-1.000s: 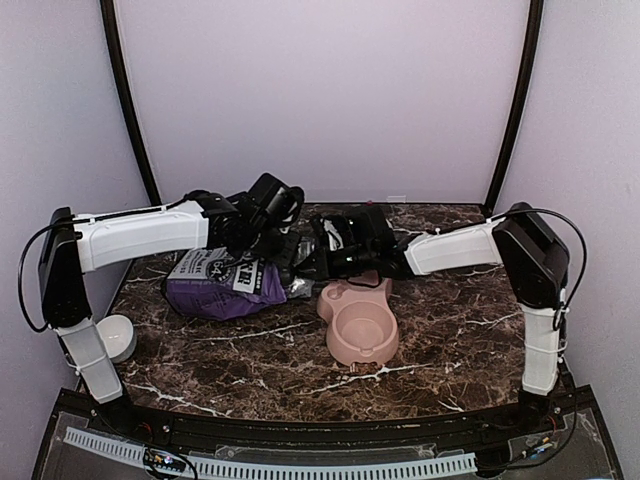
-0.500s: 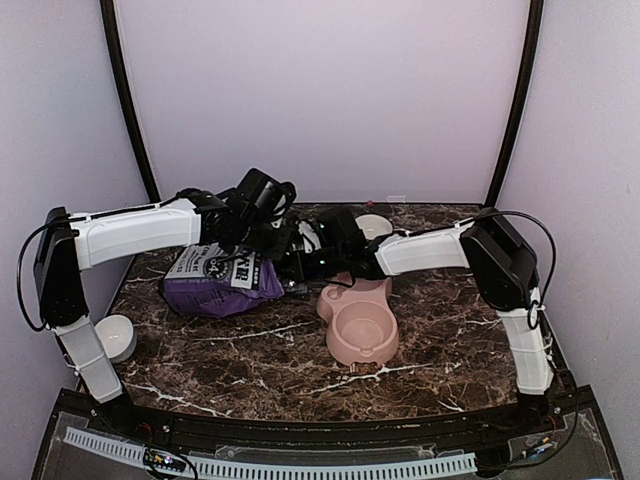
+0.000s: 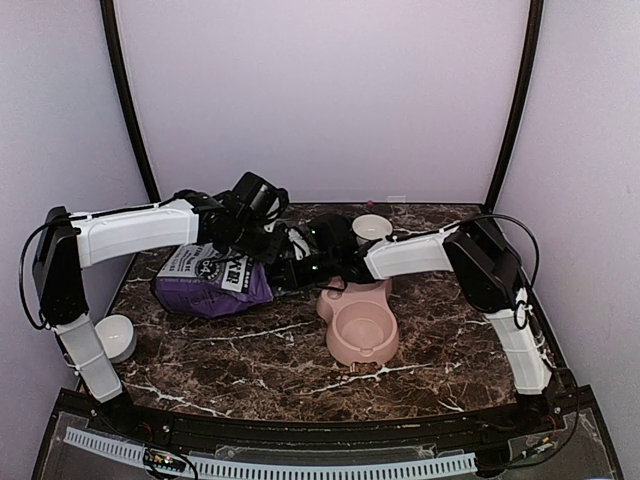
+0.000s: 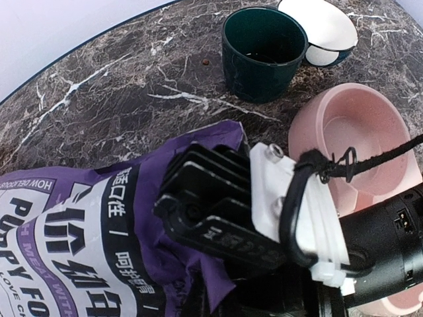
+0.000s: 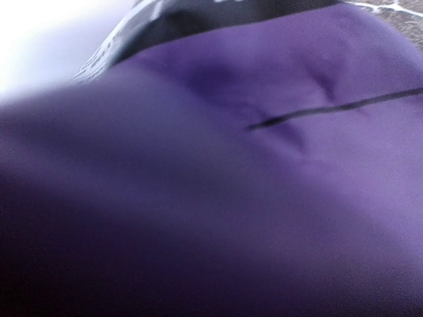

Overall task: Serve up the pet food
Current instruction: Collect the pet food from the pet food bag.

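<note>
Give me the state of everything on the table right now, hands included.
Purple bag: lying on its side, both hands at its end nearest the pink bowl.
Pink double bowl: upright, near well empty.
Dark green cup: upright, contents unclear.
White bowl: upright, behind the pink bowl.
Left hand: shut; any hold on the bag is hidden.
Right hand: close against the bag; open or shut unclear.

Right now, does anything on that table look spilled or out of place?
One small brown pellet lies loose on the table beside the dark green cup. The purple bag lies on its side, not upright.
</note>
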Robot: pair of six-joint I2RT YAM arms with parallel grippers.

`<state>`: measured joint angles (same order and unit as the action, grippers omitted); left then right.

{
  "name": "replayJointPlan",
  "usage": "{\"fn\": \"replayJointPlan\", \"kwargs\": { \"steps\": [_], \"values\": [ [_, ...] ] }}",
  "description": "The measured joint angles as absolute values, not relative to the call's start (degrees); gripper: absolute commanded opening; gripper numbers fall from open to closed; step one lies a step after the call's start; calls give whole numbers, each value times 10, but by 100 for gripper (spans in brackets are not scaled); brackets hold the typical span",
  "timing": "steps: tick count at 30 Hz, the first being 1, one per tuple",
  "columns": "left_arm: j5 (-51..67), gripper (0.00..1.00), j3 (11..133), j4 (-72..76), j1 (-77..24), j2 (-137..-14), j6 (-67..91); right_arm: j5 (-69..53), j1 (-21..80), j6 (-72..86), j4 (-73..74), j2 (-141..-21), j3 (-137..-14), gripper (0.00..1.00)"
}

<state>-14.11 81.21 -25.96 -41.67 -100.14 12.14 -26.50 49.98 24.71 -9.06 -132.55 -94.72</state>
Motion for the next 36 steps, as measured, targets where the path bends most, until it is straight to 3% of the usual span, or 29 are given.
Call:
{"fn": "replayJointPlan", "kwargs": {
  "steps": [18, 36],
  "values": [
    [-112, 0, 797, -267, -400, -985, 72, -437, 488, 335, -194, -1331, -922, 0],
    [-121, 0, 743, -209, -396, -936, -11, -406, 443, 438, -194, -1313, -885, 0]
  ]
}}
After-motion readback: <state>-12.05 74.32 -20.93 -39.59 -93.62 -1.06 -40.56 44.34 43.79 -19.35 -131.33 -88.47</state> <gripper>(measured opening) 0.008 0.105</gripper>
